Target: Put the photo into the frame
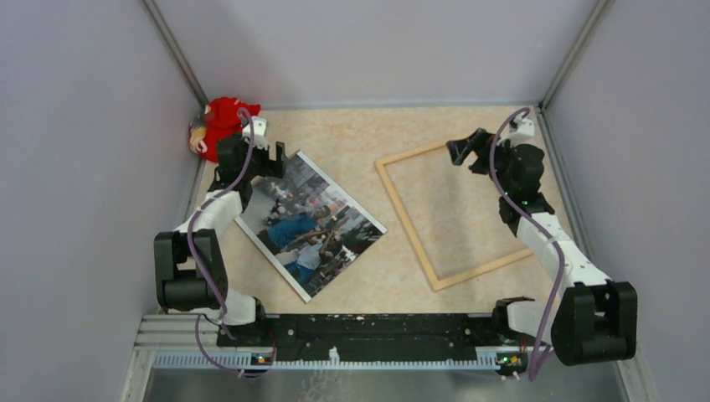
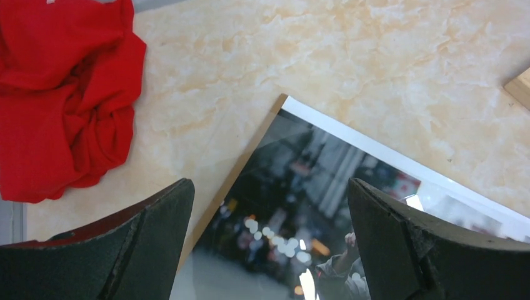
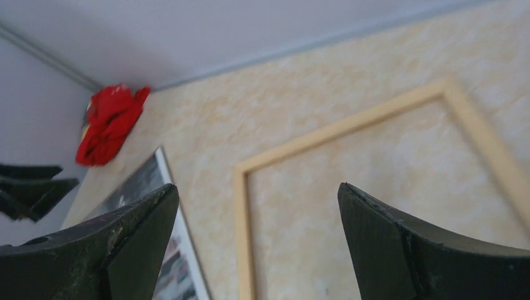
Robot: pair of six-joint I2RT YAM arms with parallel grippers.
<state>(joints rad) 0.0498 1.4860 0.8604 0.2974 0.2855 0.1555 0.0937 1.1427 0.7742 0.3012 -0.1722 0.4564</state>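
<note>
To lift the photo [image 1: 311, 224] well, start at its top corner. Find the left tool [image 1: 275, 161] hanging right above that corner, in the upper left of the top view, fingers [image 2: 147, 250] spread wide, gripping nothing. Come down low and flat. Catch only the edge of the paper. Pinch softly: shiny, so likely slippy and easy to bend. Watch for a thin brown strip [image 2: 236, 174] along the photo's left edge in the left wrist view. Maybe a board underneath, hard to tell. Try to grab the photo alone.

Look for the photo itself flat on the surface [image 1: 352, 134], face up, tilted like a diamond, in the middle left of the top view, its right corner only a small gap from the frame [image 1: 406, 224]. Look for the right tool [image 1: 465, 149] in the upper right of that view, up above the frame's far edge, wide open too, holding nothing. Maybe use it to hold the frame down against sliding. Turn the photo to match the frame's sides before laying it in, and lower one side first.

Now the frame: light wood, flat on the surface, middle right of the top view. Nothing inside it, only bare speckled surface seen through the middle. Cannot tell about a clear pane. Note a red cloth lump [image 1: 219, 124] in the upper left corner, near the left tool. Not part of the job. Keep away from it.
</note>
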